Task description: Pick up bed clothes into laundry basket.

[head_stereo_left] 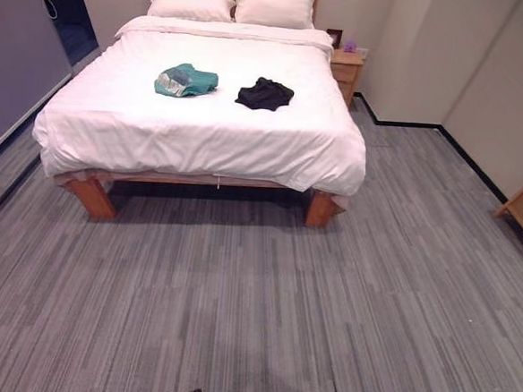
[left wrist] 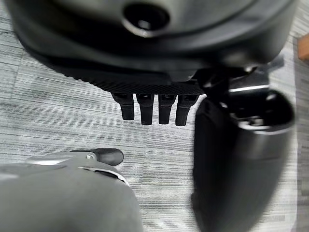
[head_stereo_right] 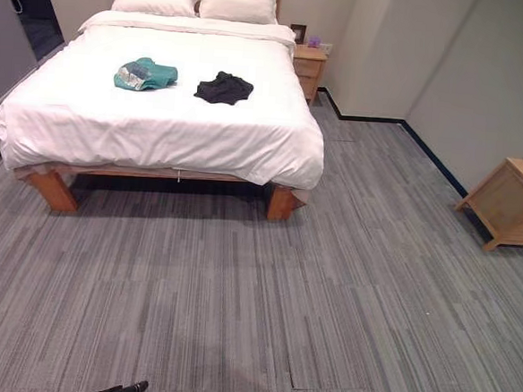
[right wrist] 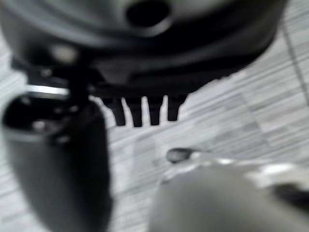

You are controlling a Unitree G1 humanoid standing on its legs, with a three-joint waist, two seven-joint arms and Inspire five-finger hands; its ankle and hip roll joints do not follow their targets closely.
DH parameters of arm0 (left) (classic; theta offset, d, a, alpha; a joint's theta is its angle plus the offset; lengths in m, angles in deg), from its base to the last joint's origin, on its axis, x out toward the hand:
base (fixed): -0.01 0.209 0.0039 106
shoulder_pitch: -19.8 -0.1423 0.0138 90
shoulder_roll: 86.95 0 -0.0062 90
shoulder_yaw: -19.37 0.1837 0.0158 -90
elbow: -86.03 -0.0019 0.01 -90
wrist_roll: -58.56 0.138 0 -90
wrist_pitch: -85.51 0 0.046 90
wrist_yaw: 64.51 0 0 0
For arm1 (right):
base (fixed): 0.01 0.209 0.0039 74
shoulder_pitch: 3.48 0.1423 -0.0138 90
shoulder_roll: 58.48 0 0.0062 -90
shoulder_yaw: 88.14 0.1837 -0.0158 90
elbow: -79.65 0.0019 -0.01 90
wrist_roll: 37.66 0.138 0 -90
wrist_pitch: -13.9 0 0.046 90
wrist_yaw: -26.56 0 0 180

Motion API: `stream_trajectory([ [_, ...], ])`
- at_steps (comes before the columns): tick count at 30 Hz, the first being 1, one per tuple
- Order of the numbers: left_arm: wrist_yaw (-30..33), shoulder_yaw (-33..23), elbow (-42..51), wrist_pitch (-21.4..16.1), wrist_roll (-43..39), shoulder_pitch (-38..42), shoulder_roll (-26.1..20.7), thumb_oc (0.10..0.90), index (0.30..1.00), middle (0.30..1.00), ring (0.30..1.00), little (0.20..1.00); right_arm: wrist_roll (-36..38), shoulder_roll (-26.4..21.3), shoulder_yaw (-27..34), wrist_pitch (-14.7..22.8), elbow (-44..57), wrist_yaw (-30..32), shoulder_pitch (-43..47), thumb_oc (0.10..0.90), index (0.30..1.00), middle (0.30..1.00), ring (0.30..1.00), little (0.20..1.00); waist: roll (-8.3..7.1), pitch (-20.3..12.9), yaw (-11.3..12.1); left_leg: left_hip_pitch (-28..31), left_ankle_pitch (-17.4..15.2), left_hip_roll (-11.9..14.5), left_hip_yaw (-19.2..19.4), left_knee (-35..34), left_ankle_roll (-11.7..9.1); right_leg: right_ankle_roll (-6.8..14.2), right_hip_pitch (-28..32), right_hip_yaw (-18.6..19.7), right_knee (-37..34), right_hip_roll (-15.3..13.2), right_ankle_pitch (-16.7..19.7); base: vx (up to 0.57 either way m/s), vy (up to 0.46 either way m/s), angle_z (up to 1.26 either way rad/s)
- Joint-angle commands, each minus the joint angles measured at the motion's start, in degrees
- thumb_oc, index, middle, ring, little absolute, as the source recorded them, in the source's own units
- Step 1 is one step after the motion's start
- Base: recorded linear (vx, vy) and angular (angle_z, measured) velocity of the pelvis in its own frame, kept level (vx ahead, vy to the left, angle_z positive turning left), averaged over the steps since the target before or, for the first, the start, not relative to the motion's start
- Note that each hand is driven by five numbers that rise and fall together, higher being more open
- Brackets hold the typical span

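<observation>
Two garments lie on the white bed (head_stereo_left: 194, 128) across the room: a crumpled teal one (head_stereo_left: 186, 80) toward the left and a black one (head_stereo_left: 265, 94) about a hand's width to its right, both near the middle of the duvet. My left hand (left wrist: 145, 108) hangs low over the grey floor, fingers straight, thumb (left wrist: 236, 159) standing apart, nothing in it. My right hand (right wrist: 145, 110) hangs the same way over the floor, fingers straight and empty, with its thumb (right wrist: 53, 164) off to the side. Both hands are far from the bed.
Two white pillows (head_stereo_left: 273, 3) rest at the headboard. A wooden nightstand (head_stereo_left: 347, 67) stands by the bed's far right corner. A low wooden cabinet (head_stereo_right: 512, 205) sits against the right wall. Grey striped floor (head_stereo_left: 255, 294) stretches between me and the bed. A dark doorway (head_stereo_left: 64, 3) opens at far left.
</observation>
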Motion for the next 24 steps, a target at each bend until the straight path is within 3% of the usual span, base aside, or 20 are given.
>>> stream_trajectory([
  [1,-0.6,-0.9,-2.2,-2.4,0.4,3.2,1.2,0.800,0.900,0.900,0.900,0.900,0.0,-2.4,-0.5,1.2,-1.5,-0.5,1.9,0.800,0.900,0.900,0.900,0.900,-1.33,0.0,0.8,0.0,6.6,4.4,0.7,-5.7,-7.0,7.1,3.7,-1.1,-3.7,-4.9,2.7,0.00,0.003,0.06],
  [8,-1.4,-0.8,-3.4,-2.0,1.3,3.0,0.7,0.800,0.900,0.900,0.900,0.900,2.0,-2.9,1.5,1.0,-2.7,-0.8,1.6,0.800,0.900,0.900,0.900,0.900,-0.93,-0.7,0.4,0.5,6.4,4.2,0.9,-6.1,-7.0,7.3,4.1,-1.2,-3.9,-5.0,2.8,0.01,0.004,0.04],
  [10,-0.4,-0.2,-1.3,-2.4,0.8,5.3,-1.2,0.800,0.900,0.900,0.900,0.900,5.9,-4.4,2.9,1.9,0.1,-0.3,4.3,0.800,0.900,0.900,0.900,0.900,-0.60,-1.0,-0.1,0.9,6.2,4.3,1.3,-6.2,-7.1,7.5,4.2,-0.9,-4.0,-5.1,3.0,0.00,0.000,0.00],
  [15,0.2,1.9,2.5,-3.0,0.4,8.5,-2.6,0.800,0.900,0.900,0.900,0.900,7.1,-6.5,3.0,2.4,4.0,0.0,7.7,0.800,0.900,0.900,0.900,0.900,-0.13,-1.1,-0.6,1.1,6.1,4.3,1.6,-6.3,-7.2,7.6,4.0,-0.6,-3.9,-5.1,3.1,-0.01,0.020,-0.04],
  [18,1.2,5.9,10.5,-3.9,0.0,12.9,-4.5,0.800,0.900,0.900,0.900,0.900,7.1,-8.0,1.1,3.5,11.5,0.9,12.2,0.800,0.900,0.900,0.900,0.900,0.36,-0.8,-0.8,0.9,6.3,4.2,1.7,-6.2,-7.1,7.7,3.6,-0.4,-3.5,-5.3,3.4,-0.03,0.029,-0.03],
  [24,2.9,4.9,29.5,-5.1,-4.9,10.1,-5.5,0.800,0.900,0.900,0.900,0.900,2.7,-8.7,-1.3,4.6,33.3,2.4,8.7,0.800,0.900,0.900,0.900,0.900,0.26,0.4,-0.2,-0.1,6.6,3.9,1.0,-6.1,-6.8,7.9,2.8,-0.7,-3.1,-5.7,3.8,-0.02,0.014,0.00],
])
